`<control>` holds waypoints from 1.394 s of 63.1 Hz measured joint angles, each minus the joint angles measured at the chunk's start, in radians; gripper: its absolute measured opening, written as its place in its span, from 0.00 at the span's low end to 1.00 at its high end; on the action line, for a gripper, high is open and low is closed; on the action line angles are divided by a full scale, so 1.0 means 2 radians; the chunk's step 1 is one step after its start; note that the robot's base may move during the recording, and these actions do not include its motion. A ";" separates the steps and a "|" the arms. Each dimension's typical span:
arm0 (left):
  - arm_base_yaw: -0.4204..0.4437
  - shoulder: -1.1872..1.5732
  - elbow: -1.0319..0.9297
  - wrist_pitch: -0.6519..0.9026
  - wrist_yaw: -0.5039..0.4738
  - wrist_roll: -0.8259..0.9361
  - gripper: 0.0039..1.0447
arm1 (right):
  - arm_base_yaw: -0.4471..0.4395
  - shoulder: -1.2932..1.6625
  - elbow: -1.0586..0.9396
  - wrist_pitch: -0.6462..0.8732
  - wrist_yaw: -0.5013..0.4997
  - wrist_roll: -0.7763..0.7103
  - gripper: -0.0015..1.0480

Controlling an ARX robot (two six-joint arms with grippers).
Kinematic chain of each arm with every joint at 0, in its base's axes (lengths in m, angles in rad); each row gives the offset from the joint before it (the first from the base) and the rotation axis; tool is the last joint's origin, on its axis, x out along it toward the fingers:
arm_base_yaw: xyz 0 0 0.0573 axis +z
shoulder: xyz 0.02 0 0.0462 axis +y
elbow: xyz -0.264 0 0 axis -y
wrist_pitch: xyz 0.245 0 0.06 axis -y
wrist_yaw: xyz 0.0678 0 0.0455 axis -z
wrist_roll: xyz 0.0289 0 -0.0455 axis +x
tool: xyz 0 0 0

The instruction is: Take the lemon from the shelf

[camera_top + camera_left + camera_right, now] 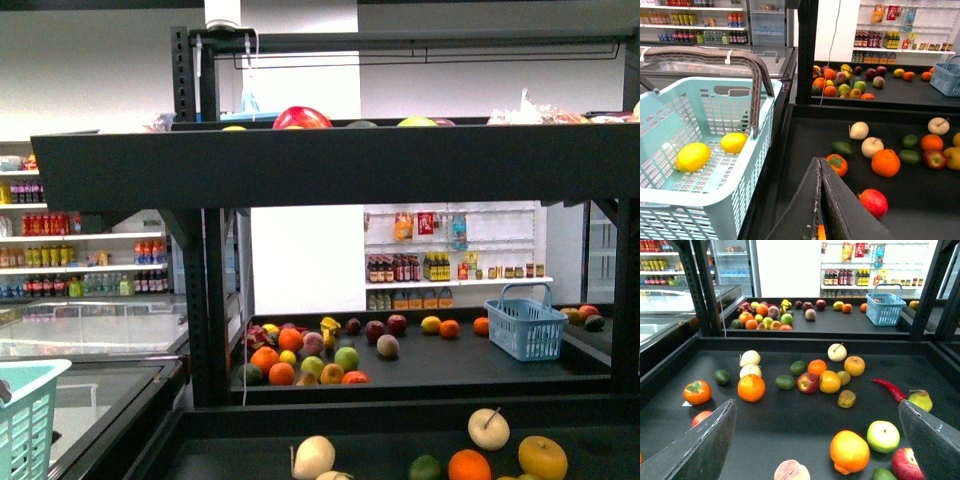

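Note:
Two bright yellow lemons (693, 156) (734, 142) lie inside a teal basket (715, 200) that stands left of the black shelf (805, 145). My left gripper (819, 161) is shut and hangs over the near tray's left part, just right of the basket, with nothing clearly held. My right gripper (816, 402) is open wide above the same tray (790, 430), its fingers apart over mixed fruit. A small yellow fruit (431, 324) lies on the far tray; it is too small to tell its kind. Neither gripper shows in the front view.
The near tray holds an orange (751, 387), a red chilli (888, 388), a pomegranate (873, 202) and other fruit. A blue basket (527, 322) stands on the far tray. Black uprights (205, 300) and an upper tier (330, 165) frame the shelf. A glass freezer case (90, 335) is on the left.

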 joint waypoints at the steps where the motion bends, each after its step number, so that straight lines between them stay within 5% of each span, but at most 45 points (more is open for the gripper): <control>1: 0.000 -0.001 -0.003 0.001 0.000 0.000 0.02 | 0.000 0.000 0.000 0.000 0.000 0.000 0.93; 76: 0.000 -0.085 -0.110 0.027 0.000 0.002 0.02 | 0.000 0.000 0.000 0.000 0.000 0.000 0.93; 88: 0.000 -0.085 -0.110 0.027 0.000 0.002 0.37 | 0.000 0.000 0.000 0.000 0.000 0.000 0.93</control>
